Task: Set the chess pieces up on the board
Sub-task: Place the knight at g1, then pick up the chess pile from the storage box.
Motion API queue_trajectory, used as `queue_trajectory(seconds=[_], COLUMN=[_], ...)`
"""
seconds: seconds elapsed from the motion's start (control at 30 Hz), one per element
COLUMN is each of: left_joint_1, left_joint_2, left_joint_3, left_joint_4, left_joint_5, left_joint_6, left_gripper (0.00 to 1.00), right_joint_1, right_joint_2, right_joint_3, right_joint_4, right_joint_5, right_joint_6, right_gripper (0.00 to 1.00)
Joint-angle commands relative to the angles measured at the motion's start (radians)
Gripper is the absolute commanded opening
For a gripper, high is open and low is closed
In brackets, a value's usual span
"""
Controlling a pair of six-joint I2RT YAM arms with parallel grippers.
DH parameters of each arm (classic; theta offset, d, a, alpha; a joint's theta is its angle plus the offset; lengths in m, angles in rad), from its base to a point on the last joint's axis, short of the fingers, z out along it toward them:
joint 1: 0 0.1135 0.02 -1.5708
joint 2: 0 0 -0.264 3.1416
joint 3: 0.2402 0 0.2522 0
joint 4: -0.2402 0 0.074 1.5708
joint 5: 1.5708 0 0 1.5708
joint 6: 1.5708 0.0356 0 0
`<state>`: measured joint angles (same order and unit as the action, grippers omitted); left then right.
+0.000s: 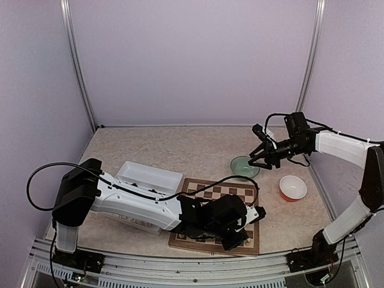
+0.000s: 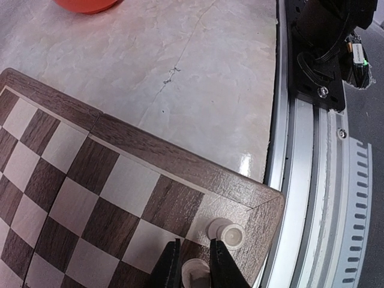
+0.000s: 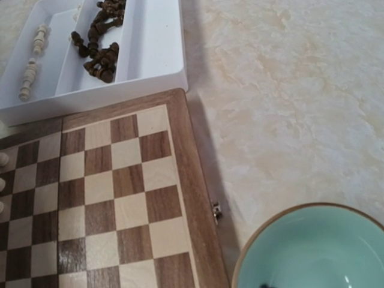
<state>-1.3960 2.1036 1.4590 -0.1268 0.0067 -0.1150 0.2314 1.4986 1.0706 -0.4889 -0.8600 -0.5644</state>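
Left wrist view: the left gripper (image 2: pixel 195 247) stands narrow around a cream piece (image 2: pixel 194 273) on the board (image 2: pixel 180 163), though a grip can't be confirmed. Open gently and lift straight up, sparing the corner piece (image 2: pixel 227 233) just beside it.

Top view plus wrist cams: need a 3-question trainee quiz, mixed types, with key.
1. True or false: in the tray, the dark pieces and white pieces lie in separate compartments.
2. Seen from above, the right gripper is nearest which? A orange bowl, B green bowl, C tray.
3. Fill in: the left gripper has a ____ piece between its fingers, near a corner of the board.
Key: 1 true; 2 B; 3 white.
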Motion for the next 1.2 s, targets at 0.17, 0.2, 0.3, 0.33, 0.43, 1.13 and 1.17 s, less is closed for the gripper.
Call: queue_trajectory(seconds=[0.17,0.2,0.3,0.33,0.43,1.13,1.17], left_joint_1=[-0.004,-0.007,-0.019,-0.024,-0.034,0.391,0.425], left_joint_2=[-0.009,-0.014,-0.048,-0.065,-0.128,-0.746,-0.801], left_joint_3=[-0.024,-0.028,-0.028,-0.022,-0.011,-0.577,-0.653], left_joint_4=[0.016,0.02,0.018,0.013,0.002,-0.414,-0.375], left_joint_5=[-0.042,-0.054,-0.098,-0.113,-0.159,-0.632,-0.612], left_joint_6=[-0.025,-0.022,-0.002,0.004,0.018,-0.87,-0.891], left_gripper=[0.22,0.22,0.25,0.27,0.29,0.38,0.37], right_joint_1=[-0.001,-0.001,-0.001,-0.001,-0.001,0.0,0.0], right_joint_2=[-0.003,-0.003,-0.007,-0.009,-0.023,-0.037,-0.044], right_joint_3=[0.021,0.022,0.023,0.023,0.023,0.031,0.027], right_joint_4=[-0.018,-0.018,-0.021,-0.022,-0.019,-0.026,-0.027], right_joint_5=[-0.025,-0.026,-0.025,-0.024,-0.021,0.044,0.04], right_joint_6=[-0.009,-0.009,-0.012,-0.012,-0.011,-0.049,-0.051], right_gripper=[0.47,0.47,0.47,0.47,0.47,0.47,0.47])
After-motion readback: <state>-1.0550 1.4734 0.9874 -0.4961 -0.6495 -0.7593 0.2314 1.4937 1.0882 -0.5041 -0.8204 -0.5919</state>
